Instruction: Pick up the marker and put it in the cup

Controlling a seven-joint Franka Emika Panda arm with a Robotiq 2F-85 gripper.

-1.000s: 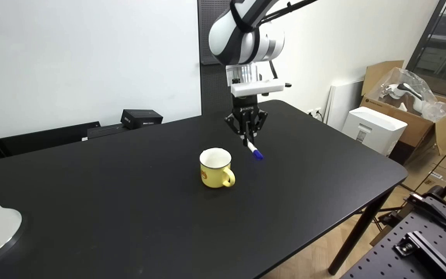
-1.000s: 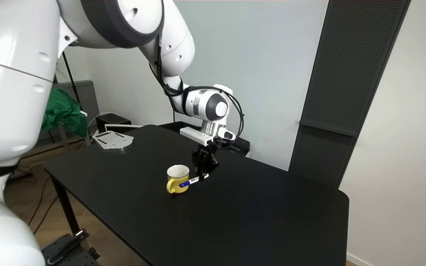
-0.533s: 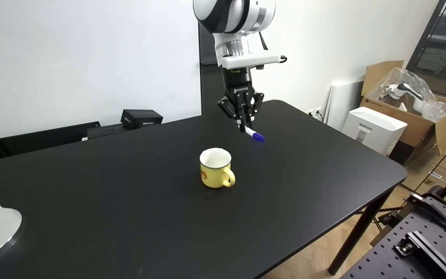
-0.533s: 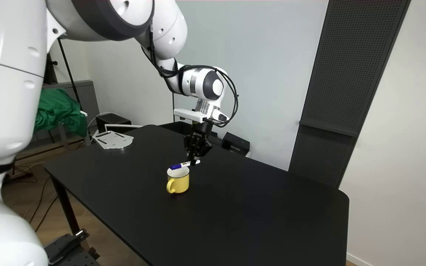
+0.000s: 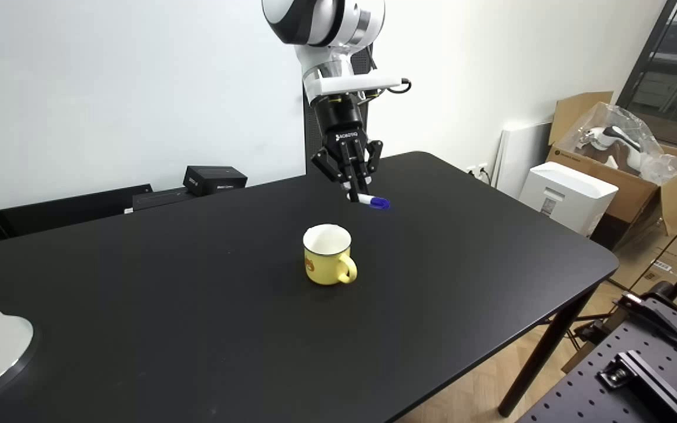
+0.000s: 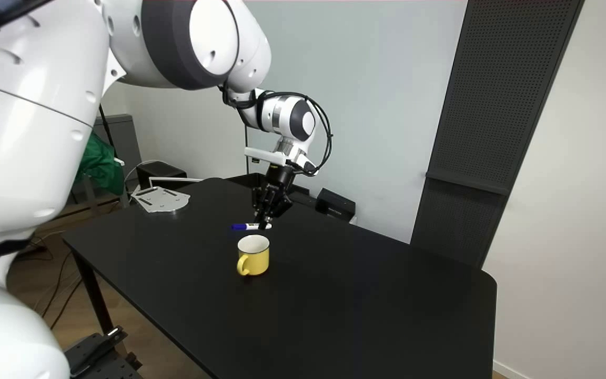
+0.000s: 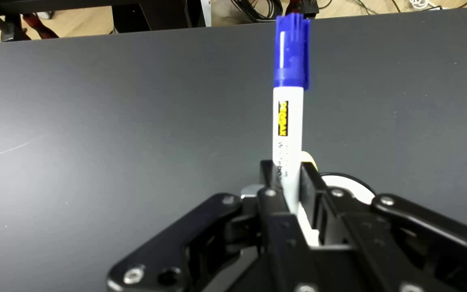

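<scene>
Bench (image 5: 168, 329) was black, a dark box (image 5: 215, 180) by its wall-side edge. Gripper (image 7: 287, 170), partly hiding the upright yellow mug (image 5: 321, 268) in the wrist view, clenched a white pen (image 7: 291, 117) in mid-air, blue cap (image 7: 290, 50) towards the opposite edge.

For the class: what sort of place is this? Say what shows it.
Probably a robotics lab: a jointed white robot arm reaches over a black table, and a perforated board with fittings is nearby.

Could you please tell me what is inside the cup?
In both exterior views, only white wall shows inside the cup; its near side seems to hide the bottom. In the wrist view, the gripper covers much of the opening. The marker is held outside.
</scene>
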